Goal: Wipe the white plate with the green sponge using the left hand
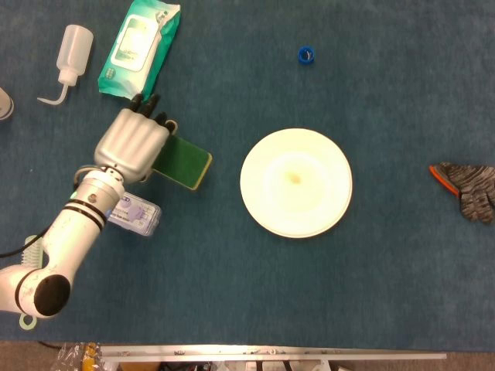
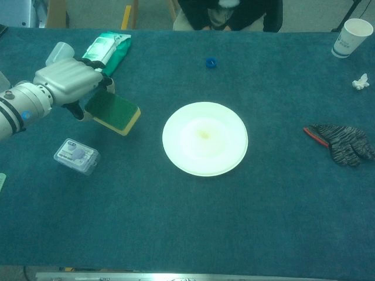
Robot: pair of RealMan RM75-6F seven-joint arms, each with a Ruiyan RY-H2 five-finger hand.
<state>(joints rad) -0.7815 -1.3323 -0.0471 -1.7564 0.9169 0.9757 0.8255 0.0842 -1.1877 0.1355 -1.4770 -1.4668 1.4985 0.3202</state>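
My left hand [image 1: 135,144] [image 2: 69,81] grips the green sponge [image 1: 184,160] [image 2: 112,111], a flat pad with a yellow underside, and holds it tilted above the table. The white plate [image 1: 296,182] [image 2: 205,139] lies flat at the table's middle, to the right of the sponge, with a faint yellowish spot at its centre. A stretch of bare blue cloth separates sponge and plate. My right hand shows in neither view.
A green wet-wipe pack [image 1: 139,48] and a squeeze bottle [image 1: 70,56] lie behind the left hand. A small clear box [image 1: 133,214] sits under the forearm. A blue ring [image 1: 306,55], a striped glove [image 1: 467,188] and a paper cup [image 2: 352,37] lie further off.
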